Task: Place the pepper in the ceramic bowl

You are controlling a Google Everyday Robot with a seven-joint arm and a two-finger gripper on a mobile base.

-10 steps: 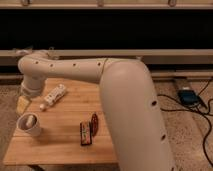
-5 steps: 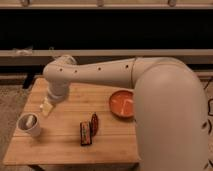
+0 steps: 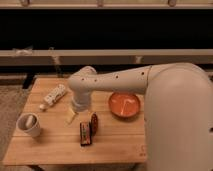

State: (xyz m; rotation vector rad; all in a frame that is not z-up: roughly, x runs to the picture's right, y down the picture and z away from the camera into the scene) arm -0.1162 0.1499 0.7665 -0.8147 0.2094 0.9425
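The pepper, small, slim and dark red, lies on the wooden table just right of a flat black bar. The ceramic bowl, shallow and orange-red with a paler inside, sits to the pepper's right and a little farther back. My gripper hangs from the white arm that reaches in from the right. It is low over the table, just left of the pepper and apart from it. It holds nothing that I can see.
A flat black bar with orange-red markings lies next to the pepper. A white mug stands at the front left. A white oblong object lies at the back left. A dark wall and rail run behind the table.
The arm has swung to the right across the table, so the gripper has moved from the back left to just left of the pepper. The bowl, once hidden, now shows fully.
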